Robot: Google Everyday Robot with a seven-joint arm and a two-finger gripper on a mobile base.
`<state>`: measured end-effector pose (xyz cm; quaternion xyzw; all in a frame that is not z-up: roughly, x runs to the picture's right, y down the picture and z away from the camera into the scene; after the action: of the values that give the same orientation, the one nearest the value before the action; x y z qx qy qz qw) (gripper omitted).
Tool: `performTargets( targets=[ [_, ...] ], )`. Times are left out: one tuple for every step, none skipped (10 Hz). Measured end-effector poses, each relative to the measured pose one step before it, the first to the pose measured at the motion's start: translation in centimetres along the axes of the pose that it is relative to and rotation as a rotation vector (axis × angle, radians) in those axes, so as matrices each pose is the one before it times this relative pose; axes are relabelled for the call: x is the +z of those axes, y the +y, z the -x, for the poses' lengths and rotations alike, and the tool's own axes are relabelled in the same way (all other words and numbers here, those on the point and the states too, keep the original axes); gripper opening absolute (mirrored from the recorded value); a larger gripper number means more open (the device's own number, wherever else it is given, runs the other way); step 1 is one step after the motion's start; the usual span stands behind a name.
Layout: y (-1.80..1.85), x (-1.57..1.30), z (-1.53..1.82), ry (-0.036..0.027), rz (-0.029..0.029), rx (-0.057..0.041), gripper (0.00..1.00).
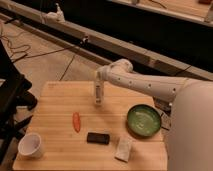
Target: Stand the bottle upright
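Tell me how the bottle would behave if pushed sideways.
The bottle stands tall and slim on the wooden table, so it probably tips easily. Once down, its seemingly round body would likely roll. It looks small, so probably light. The gripper is at its top.

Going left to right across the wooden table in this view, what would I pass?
From the left: white cup → orange item → black block → whitish packet → green bowl. The bottle, with the hand at its top, lines up with the block, so I skip it.

One bottle (98,95) (end effector (97,80) above it).
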<state>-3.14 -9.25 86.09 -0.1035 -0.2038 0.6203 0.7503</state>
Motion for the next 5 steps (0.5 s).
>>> performTargets(
  targets=[
    [0.080, 0.024, 0.023, -0.00003, 0.00118, -0.00724, 0.24],
    [0.166, -0.018, 0.259, -0.00461, 0.00195, -0.00851, 0.14],
    [0.096, 0.029, 0.164, -0.00371, 0.00163, -0.00611, 0.06],
    [0.091, 0.089, 0.135, -0.00420, 0.00229, -0.00753, 0.00],
    [0.074, 0.128, 0.005, -0.00151, 0.00206, -0.00481, 0.00]
  ],
)
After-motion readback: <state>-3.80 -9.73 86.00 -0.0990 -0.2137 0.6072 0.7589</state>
